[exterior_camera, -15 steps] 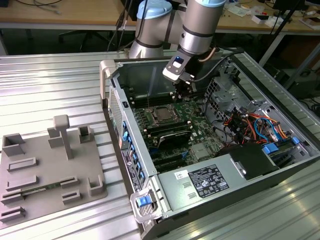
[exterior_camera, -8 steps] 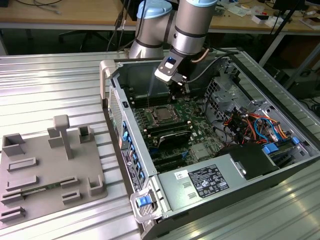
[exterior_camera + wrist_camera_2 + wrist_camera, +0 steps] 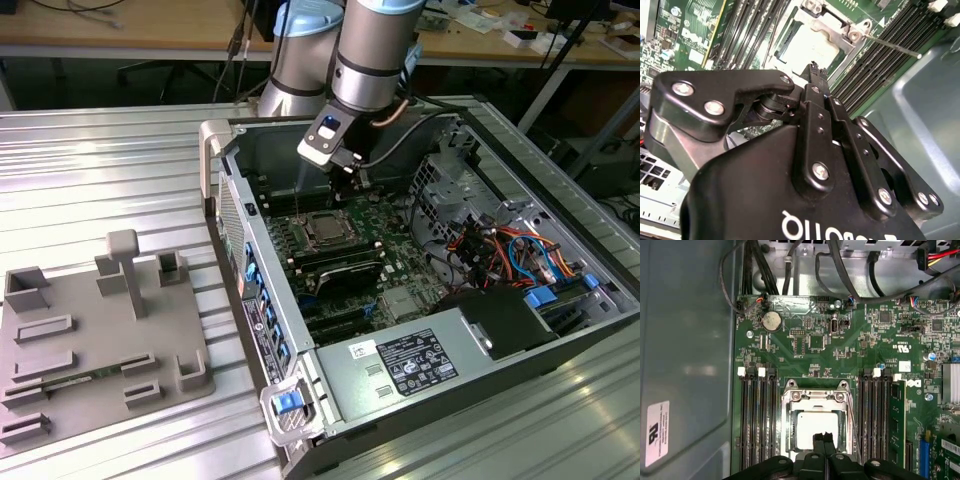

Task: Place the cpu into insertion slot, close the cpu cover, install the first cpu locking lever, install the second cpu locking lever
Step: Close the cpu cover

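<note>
The cpu [image 3: 812,426] lies in the insertion slot [image 3: 786,432] on the green board, its silvery top showing through the cut-out of the cpu cover [image 3: 815,396], which lies flat over it. In the second wrist view the cpu [image 3: 807,47] sits beyond the fingertips. A thin metal locking lever [image 3: 890,46] sticks out free from a corner of the socket. My gripper [image 3: 824,438] hovers just over the socket's edge, fingers pressed together with nothing between them. In the exterior view the gripper [image 3: 347,186] hangs inside the open case above the socket [image 3: 325,228].
Long black memory slots [image 3: 756,425] flank the socket on both sides. Cables [image 3: 500,250] and a grey power supply box [image 3: 410,362] fill the exterior view's right of the case. A grey fixture plate [image 3: 95,340] lies on the ribbed metal table [image 3: 110,160] outside.
</note>
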`<state>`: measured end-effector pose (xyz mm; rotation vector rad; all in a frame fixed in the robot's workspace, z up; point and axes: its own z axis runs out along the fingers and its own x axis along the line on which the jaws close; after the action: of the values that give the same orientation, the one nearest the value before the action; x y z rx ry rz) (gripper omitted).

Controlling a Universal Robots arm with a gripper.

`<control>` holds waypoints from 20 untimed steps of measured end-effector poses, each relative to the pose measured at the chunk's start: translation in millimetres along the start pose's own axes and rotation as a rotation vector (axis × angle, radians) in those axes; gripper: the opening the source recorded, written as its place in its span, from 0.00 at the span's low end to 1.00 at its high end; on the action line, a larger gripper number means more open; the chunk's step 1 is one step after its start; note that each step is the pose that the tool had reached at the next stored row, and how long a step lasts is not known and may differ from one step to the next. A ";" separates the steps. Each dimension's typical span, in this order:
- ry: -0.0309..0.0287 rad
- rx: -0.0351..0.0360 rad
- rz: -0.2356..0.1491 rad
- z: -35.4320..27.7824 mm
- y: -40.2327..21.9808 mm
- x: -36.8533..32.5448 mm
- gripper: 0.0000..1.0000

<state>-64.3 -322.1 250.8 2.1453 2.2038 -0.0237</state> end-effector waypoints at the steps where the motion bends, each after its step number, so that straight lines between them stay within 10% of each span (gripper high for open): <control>1: -0.0001 0.0001 0.000 0.0 0.0 0.0 0.11; 14: 0.0004 -0.0003 -0.007 12.5 -1.7 0.8 0.11; 20: 0.0005 -0.0006 -0.015 25.1 -12.6 1.8 0.11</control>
<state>-76.0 -322.1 225.2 2.1292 2.2195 -0.0231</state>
